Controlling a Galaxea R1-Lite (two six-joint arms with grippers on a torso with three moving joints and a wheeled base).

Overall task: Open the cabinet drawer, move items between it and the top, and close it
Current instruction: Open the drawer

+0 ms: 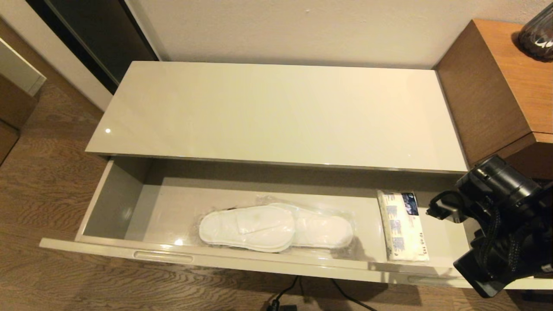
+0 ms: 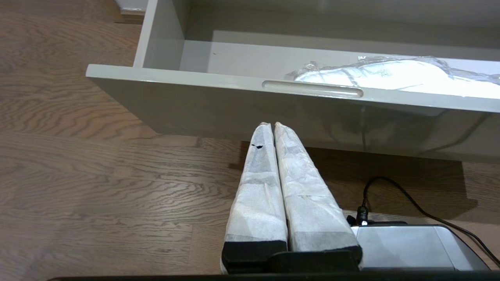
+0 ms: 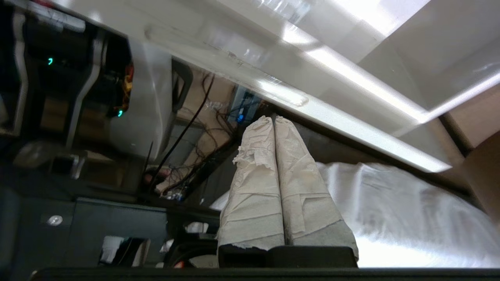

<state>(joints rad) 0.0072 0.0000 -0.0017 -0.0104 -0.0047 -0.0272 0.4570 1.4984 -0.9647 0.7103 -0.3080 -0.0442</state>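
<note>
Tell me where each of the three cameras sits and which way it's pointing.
Head view: high on the robot, looking down at the top and the open cabinet drawer holding slippers and a tissue pack; the right arm shows.
Left wrist view: low, behind the shut left gripper, facing the drawer front across the floor.
Right wrist view: rolled over, behind the shut right gripper, below the drawer front.
Shared: the drawer shows in all three.

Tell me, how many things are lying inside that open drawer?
2. The wrapped slippers lie near the middle of the drawer, along its front edge; the tissue pack lies toward its right end. The robot's right arm covers the far right corner, so something could hide there.
</note>
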